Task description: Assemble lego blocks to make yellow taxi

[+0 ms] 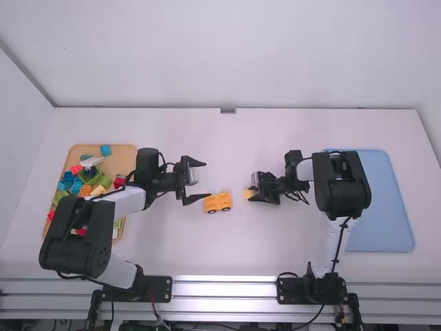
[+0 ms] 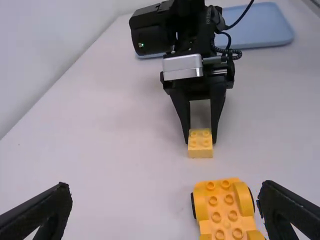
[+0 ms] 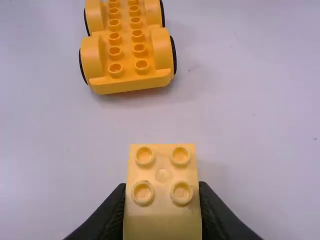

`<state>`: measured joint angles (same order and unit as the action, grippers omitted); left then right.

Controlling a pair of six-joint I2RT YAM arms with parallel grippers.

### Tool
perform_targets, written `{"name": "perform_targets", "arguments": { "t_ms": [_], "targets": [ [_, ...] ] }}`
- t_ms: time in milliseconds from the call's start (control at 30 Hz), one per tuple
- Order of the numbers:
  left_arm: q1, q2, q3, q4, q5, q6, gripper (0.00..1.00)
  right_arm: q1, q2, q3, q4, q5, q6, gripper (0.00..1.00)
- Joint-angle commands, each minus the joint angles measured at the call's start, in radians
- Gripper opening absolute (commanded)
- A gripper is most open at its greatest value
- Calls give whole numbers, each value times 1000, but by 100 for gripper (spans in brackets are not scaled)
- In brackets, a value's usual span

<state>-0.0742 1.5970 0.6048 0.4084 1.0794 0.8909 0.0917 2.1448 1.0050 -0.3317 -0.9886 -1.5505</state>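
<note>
Yellow wheeled base [image 1: 218,202] — just beside open left gripper [image 1: 207,180]; right gripper [image 1: 252,194] — closed on yellow block [image 3: 162,210].

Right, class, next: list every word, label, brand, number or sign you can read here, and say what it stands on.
None that can be read.
Car base: no lettering to make out.
Yellow block: none to make out.
Tray blocks: too small to tell.

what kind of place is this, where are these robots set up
Probably a robotics lab or test station: two arms are mounted on a metal rail along a white table with plain pale walls, and a tray of loose toy blocks stands ready for assembly practice.
</note>
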Motion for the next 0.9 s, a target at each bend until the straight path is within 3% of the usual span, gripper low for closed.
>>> {"name": "perform_targets", "arguments": {
  "t_ms": [0,167,367,867],
  "targets": [
    [0,51,-3,-8,-3,33,99,-2,8,24,-31,10,17,23],
    [-3,132,2,-8,12,50,99,-5,-34,77,-179,9,-49,18],
    [-39,191,2,-10,-120,40,99,-5,-74,165,-325,9,-70,20],
    [-44,204,-72,50,-103,49,99,28,-105,312,-438,21,-71,19]
  ]
}}
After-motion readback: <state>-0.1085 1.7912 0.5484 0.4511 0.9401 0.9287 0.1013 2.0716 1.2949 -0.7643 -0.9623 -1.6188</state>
